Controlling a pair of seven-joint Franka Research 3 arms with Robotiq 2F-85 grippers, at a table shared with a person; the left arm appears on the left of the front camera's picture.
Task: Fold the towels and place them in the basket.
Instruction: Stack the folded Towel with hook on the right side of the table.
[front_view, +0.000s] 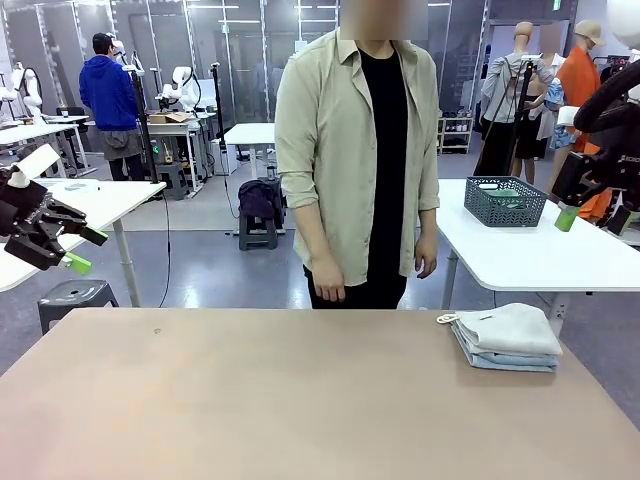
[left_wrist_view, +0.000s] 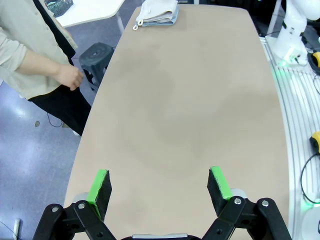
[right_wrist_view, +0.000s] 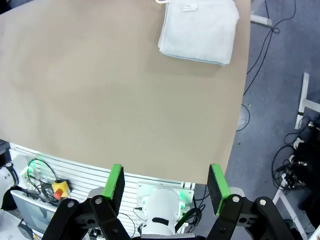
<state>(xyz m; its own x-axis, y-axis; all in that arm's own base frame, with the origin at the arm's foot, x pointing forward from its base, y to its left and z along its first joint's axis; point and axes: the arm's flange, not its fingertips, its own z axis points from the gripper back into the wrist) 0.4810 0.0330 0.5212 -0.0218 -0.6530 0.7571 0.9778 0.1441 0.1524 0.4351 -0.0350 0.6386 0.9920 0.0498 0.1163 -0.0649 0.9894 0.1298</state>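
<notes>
Grippers come first: the left gripper (front_view: 80, 250) hangs raised at the left edge of the scene with its jaws spread and nothing between them, and its own wrist view shows the green pads (left_wrist_view: 99, 186) wide apart over bare tabletop; the right gripper (right_wrist_view: 166, 182) is likewise spread and empty, poised off the near right edge of the table (front_view: 250, 400), high at the right in the front view. Neither touches any cloth. Outward from them, the towels (front_view: 505, 337) lie as a neat folded stack at the far right corner of the table, a cream-white one on top of a blue-grey one, with a small loop poking out at the stack's left corner. The folding therefore looks finished for these two, judging by the tidy edges, while the placing is not yet done. The basket (front_view: 505, 200) sits well apart on a separate white table behind, to the person's (front_view: 358, 160) side, and something pale green seems to lie inside it, though the mesh makes that hard to confirm. The person stands at the far edge, hands down.
</notes>
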